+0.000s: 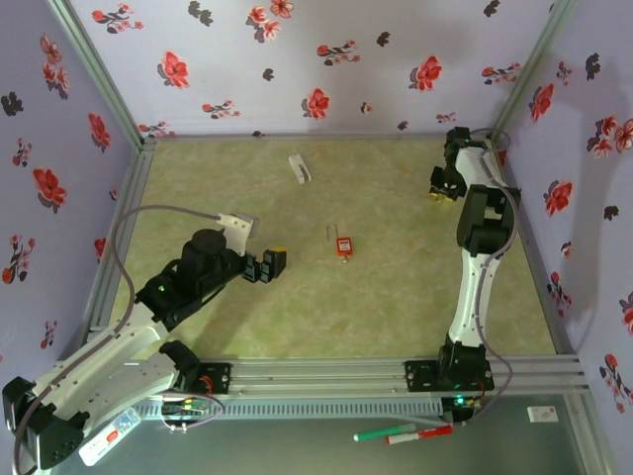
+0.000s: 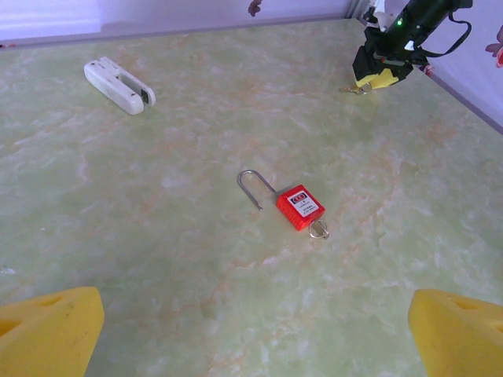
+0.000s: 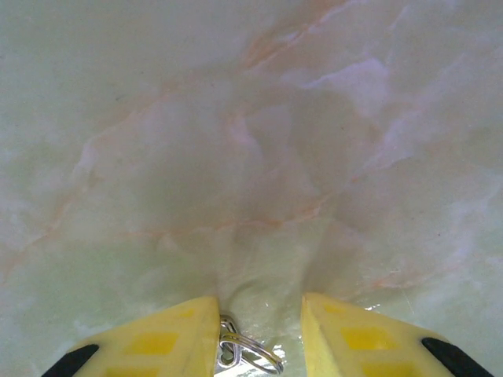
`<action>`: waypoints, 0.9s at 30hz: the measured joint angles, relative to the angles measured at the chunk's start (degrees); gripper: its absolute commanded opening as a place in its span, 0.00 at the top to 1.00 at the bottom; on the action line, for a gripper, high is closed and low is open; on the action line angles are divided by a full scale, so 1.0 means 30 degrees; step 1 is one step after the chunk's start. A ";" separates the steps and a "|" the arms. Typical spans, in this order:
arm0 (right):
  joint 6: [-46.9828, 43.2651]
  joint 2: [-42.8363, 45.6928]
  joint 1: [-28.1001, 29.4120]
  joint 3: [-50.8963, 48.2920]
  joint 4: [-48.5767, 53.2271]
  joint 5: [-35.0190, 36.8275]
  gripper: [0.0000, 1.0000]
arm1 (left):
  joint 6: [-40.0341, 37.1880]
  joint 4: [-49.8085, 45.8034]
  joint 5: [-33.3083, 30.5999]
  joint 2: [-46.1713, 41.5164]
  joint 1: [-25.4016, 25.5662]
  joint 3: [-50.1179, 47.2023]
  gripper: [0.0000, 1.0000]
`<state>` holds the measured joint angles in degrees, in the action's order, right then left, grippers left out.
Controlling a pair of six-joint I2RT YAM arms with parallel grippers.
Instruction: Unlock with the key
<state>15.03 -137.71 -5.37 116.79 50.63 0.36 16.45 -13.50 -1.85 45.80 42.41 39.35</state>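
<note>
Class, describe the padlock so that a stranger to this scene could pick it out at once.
Start at the green marbled table enclosed by flowered walls. Near its middle lies the padlock. It alone is red, with a silver shackle, unlike the white object further back.

The small red padlock point(image 2: 299, 208) has a smooth plastic body and a shiny metal shackle. The pale green marble-pattern table top point(image 2: 157, 259) looks smooth, slightly glossy. The thin key ring point(image 3: 250, 352) is bright metal.
</note>
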 measured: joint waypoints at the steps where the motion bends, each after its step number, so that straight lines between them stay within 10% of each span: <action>1: -0.0007 0.0000 0.0000 -0.0022 -0.0022 -0.0044 0.74 | 0.0000 0.0000 0.0000 0.0000 0.0000 0.0000 0.00; 10: 0.0408 0.0714 0.0000 -0.1297 -0.1035 -0.0459 1.00 | 0.0066 0.0007 0.0000 0.0291 0.0000 0.0000 0.00; 18: 0.1654 0.4044 0.0000 -0.6754 -0.2841 -0.1574 1.00 | 0.1107 0.0714 0.0153 0.1523 0.0000 0.0044 0.00; 27: 0.5187 1.2954 0.2412 -1.4783 -0.7978 -0.6018 1.00 | 0.9151 0.6455 0.2914 0.8626 -0.0102 0.2390 0.04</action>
<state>30.59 -98.85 1.87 72.44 26.70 -17.69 43.90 5.87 6.90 71.68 42.11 46.52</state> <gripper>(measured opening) 0.066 0.969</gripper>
